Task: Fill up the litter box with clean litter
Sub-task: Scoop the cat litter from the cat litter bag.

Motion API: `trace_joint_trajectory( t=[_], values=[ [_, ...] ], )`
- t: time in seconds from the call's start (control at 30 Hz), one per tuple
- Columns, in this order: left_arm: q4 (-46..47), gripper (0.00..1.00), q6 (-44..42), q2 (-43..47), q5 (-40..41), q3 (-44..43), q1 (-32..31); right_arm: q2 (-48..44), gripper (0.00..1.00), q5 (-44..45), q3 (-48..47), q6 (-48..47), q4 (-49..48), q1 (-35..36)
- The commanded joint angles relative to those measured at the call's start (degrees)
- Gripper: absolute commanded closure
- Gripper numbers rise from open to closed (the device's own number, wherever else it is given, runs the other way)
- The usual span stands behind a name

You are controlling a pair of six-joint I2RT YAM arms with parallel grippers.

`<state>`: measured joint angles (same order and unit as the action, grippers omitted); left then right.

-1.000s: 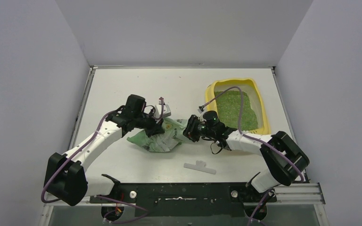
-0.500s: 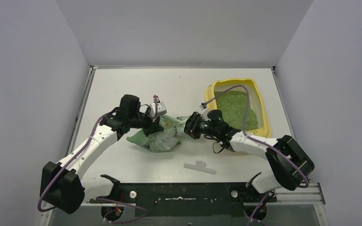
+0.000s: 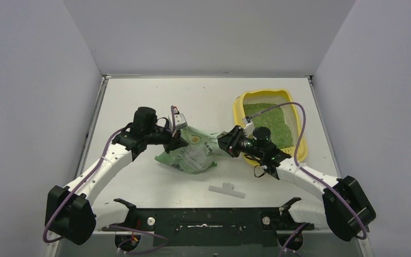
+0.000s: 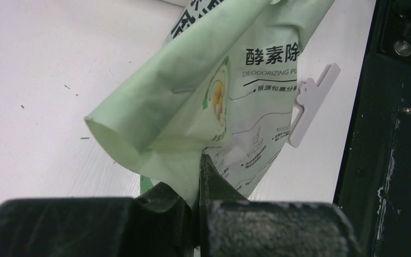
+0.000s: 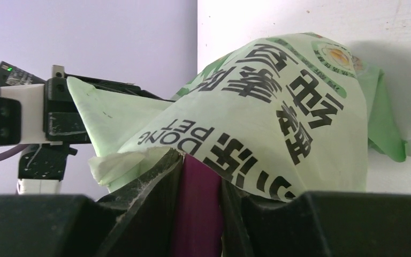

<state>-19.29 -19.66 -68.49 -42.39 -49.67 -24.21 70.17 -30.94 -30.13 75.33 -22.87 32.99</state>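
Note:
The yellow litter box (image 3: 267,92) stands at the back right with the bright-green clean litter (image 3: 270,128) spread inside it. A light-green printed bag (image 3: 192,155) lies mid-table between my arms. My left gripper (image 3: 177,143) is shut on the bag's left edge; in the left wrist view the jaws (image 4: 198,176) pinch the bag's film (image 4: 214,91). My right gripper (image 3: 226,143) is at the bag's right end, left of the box. In the right wrist view it (image 5: 200,160) holds the bag's printed film between its jaws.
A white clip (image 3: 227,189) lies on the table near the front, also in the left wrist view (image 4: 310,107). The black base rail (image 3: 208,219) runs along the near edge. Grey walls close in the back and both sides.
My right arm has swung right and drawn its gripper toward the litter box. The bag has shifted right with it. My left gripper keeps its hold on the bag's edge.

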Motion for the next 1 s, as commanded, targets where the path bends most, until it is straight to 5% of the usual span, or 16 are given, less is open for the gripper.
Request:
trace_joint_trajectory(
  t=[0.0, 0.97],
  values=[
    [5.1, 1.0, 1.8, 1.3, -1.7, -0.2, 0.2, -7.0, 1.0, -1.2, -2.0, 2.6, -6.8, -2.4],
    [3.8, 1.0, 1.1, 2.3, 8.1, 0.7, 0.5, -15.6, 1.0, -6.2, 5.4, 12.5, -11.0, -15.8]
  ],
)
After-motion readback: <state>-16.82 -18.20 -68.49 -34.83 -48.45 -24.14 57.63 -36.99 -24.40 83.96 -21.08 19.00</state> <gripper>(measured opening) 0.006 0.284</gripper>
